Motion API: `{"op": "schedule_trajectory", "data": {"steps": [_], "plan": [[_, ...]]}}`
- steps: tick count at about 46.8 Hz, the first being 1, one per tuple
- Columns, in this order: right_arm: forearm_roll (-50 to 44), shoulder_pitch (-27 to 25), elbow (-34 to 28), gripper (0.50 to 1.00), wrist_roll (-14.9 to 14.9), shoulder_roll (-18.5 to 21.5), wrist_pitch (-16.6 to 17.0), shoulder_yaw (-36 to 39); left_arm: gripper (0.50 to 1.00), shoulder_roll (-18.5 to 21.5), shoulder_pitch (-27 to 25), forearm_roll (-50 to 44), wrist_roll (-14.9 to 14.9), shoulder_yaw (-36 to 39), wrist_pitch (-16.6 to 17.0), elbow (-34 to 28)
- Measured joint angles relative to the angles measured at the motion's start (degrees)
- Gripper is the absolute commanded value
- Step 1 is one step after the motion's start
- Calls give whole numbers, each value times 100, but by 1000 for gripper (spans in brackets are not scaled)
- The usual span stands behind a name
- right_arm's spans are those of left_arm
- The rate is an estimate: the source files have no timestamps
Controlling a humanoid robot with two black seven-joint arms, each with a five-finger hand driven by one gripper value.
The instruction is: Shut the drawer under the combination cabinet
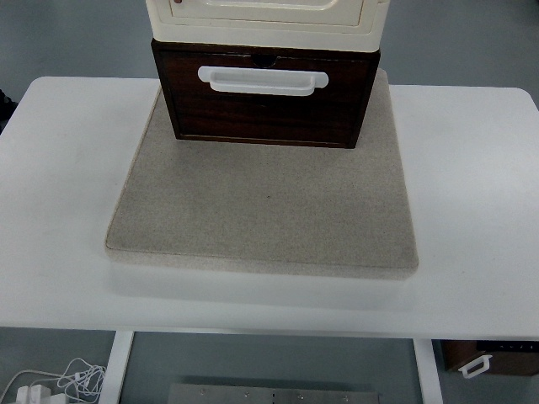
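A combination cabinet stands at the back of a beige mat (261, 210) on the white table (67, 168). Its upper part is cream (265, 15) and cut off by the picture's top. Its lower part is a dark brown drawer (265, 101) with a white handle (262, 79) on the front. The drawer is shut. Neither of my hands nor arms shows in the head view.
The mat's front half lies bare before the drawer. Below the table's near edge are white cables (63, 383) on the floor at left and a dark brown box with a white handle (493, 360) at right.
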Motion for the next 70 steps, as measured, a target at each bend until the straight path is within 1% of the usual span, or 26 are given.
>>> {"op": "schedule_trajectory", "data": {"steps": [5, 9, 11, 13, 18, 24, 28, 32, 37, 44, 46, 50, 54, 57, 63, 70], "plan": [[0, 0, -2, 952, 0, 0, 0, 0, 996, -10, -12, 1, -48, -741, 335, 193], [0, -2, 0, 952, 0, 0, 0, 0, 996, 12, 4, 21, -50, -1225, 534, 335], [0, 1, 0, 952, 0, 0, 0, 0, 996, 74, 19, 25, -56, -1362, 647, 396], [0, -1, 0, 952, 0, 0, 0, 0, 996, 218, 31, 24, -66, -1495, 807, 440], [0, -2, -1, 952, -1, 0, 0, 0, 996, 525, 68, -3, -74, -1586, 1249, 580], [1, -1, 1, 952, -1, 0, 0, 0, 996, 609, 214, -15, -74, -1590, 1733, 1086], [1, -1, 2, 952, 0, 0, 0, 0, 996, 613, 234, -167, -74, -1593, 1926, 1580], [2, 0, 2, 952, 1, 0, 0, 6, 996, 614, 236, -617, -74, -1592, 2012, 2132], [2, 0, 2, 952, 0, 0, 0, 26, 996, 631, 237, -1076, -74, -1523, 2021, 2747], [2, -1, 1, 952, 0, 0, 0, 2, 996, 617, 318, -1192, -73, -1514, 1905, 3668], [2, -1, 1, 952, 1, 0, 0, 1, 996, 599, 379, -1232, -73, -1516, 1799, 3863], [1, 1, 1, 952, 1, 0, 0, 0, 996, 530, 594, -1525, -72, -1518, 1459, 4177], [1, 1, 1, 952, 0, 0, 0, 0, 996, 392, 888, -1893, -71, -1503, 1228, 4281], [2, -1, 0, 952, 0, 0, 4, 8, 996, 276, 1059, -2043, -71, -1497, 1176, 4288], [2, -1, 1, 952, 0, 0, 15, 26, 996, 81, 1321, -2105, -70, -1497, 1101, 4289], [2, -1, 2, 952, -1, 0, 27, 35, 996, -163, 1558, -2120, -68, -1496, 796, 4281]]}}
